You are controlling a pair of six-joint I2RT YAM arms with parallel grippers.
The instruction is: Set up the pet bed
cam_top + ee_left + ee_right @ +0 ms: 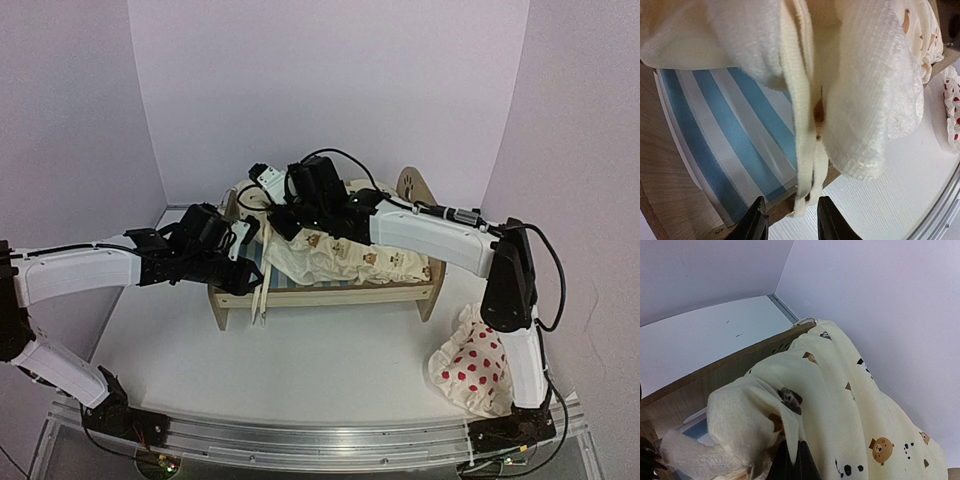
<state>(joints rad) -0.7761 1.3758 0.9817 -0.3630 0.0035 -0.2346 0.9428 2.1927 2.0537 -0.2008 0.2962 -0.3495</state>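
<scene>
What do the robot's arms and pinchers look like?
Both arms, the left arm and the right arm, are white tubes with chunky black joints. Thin black cables loop along them. The left gripper and the right gripper are black, each with two slim fingers.

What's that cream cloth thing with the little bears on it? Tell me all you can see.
The cushion is soft cream fabric printed with small bears, crumpled across the pet bed. The right gripper pinches its raised end; cream ties dangle from there between the left gripper's open fingers.
</scene>
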